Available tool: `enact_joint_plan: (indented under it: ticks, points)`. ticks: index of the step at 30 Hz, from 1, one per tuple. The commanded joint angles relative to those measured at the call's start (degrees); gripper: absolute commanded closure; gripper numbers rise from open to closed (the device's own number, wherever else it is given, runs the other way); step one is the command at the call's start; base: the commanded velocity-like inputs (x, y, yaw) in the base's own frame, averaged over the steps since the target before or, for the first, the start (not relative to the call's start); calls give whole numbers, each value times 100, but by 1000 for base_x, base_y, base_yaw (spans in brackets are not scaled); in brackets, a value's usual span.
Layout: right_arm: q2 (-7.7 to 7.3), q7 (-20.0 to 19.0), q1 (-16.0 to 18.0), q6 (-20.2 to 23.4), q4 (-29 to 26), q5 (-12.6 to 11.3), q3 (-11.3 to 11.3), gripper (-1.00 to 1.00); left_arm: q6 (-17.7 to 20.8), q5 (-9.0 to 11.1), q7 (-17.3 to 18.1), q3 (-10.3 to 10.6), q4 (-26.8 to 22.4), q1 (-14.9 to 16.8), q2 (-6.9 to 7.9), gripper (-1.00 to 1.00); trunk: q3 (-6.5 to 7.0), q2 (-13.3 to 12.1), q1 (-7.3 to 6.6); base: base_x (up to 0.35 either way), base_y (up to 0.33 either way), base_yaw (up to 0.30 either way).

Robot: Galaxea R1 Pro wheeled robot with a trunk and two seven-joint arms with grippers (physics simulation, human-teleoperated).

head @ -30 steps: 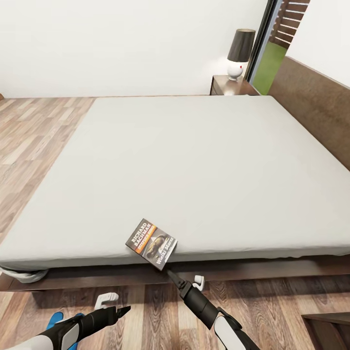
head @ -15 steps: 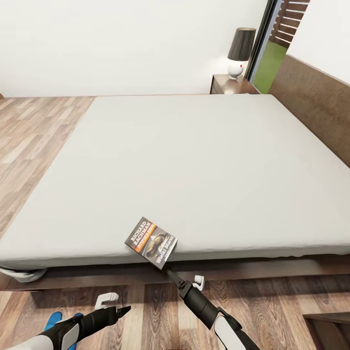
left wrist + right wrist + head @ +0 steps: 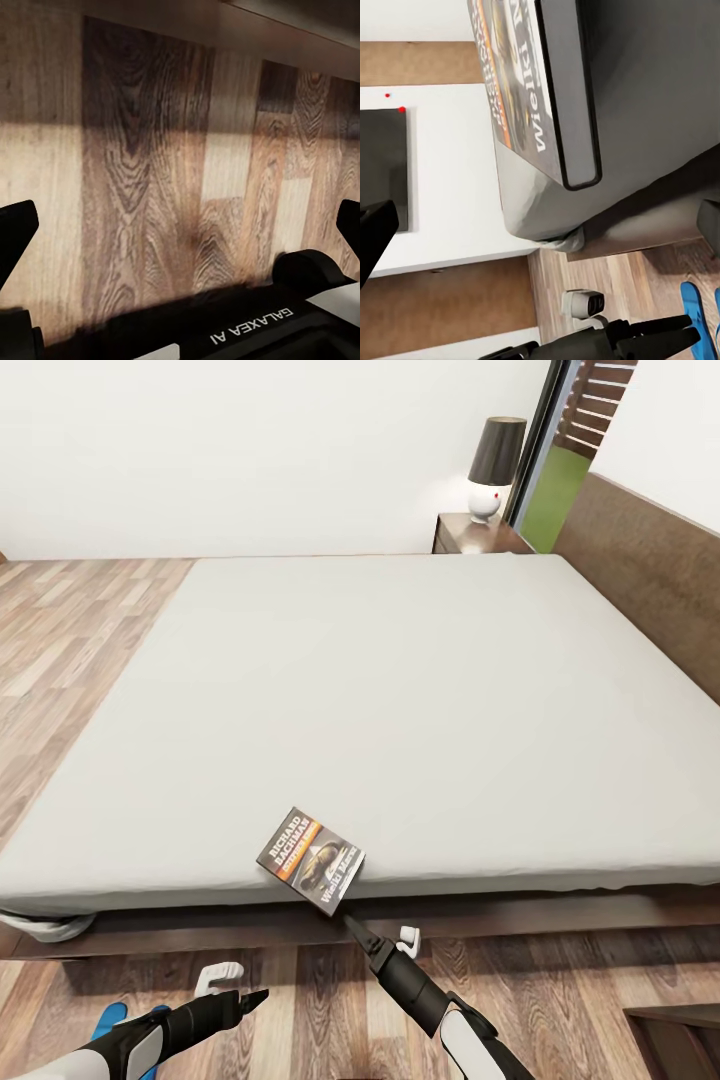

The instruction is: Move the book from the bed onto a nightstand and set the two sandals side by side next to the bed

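The book [image 3: 312, 860], dark with an orange band, lies on the pale grey mattress of the bed [image 3: 400, 690] with one corner over the near edge. Just below that corner, my right gripper [image 3: 352, 926] points up at it, open and holding nothing. In the right wrist view the book [image 3: 532, 82] is close ahead of the gripper [image 3: 540, 225], apart from both fingers. My left gripper [image 3: 257, 996] hangs low over the plank floor, open [image 3: 180, 225] and empty. Two blue sandals peek from behind the left arm; the sandals lie on the floor.
A nightstand [image 3: 478, 536] with a dark-shaded lamp [image 3: 495, 458] stands at the bed's far corner by the headboard [image 3: 650, 570]. A dark brown cabinet corner [image 3: 680, 1040] sits at the near right. The bed's wooden frame [image 3: 500, 915] runs in front of me. Crumpled pale cloth [image 3: 45, 928] lies under the left corner.
The head view has shifted very slightly. The book and both grippers hold their places.
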State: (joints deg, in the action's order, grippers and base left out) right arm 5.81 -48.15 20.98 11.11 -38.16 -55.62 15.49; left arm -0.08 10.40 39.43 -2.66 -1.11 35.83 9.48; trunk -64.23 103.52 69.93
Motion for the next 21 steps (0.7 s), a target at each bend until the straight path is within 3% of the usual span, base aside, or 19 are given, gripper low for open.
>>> enact_joint_plan:
  ticks: [1, 21]
  points:
    - [-1, -10, 3, 54, 1, -61, 7, -100, -1, -3, 20, -24, 5, 3, 1, -100, -3, 1, 0, 1, 0, 0]
    - [-1, -10, 3, 53, 1, -61, 7, -100, -1, -3, 15, -24, 5, 3, -24, -100, -3, 1, 0, 59, 0, 0]
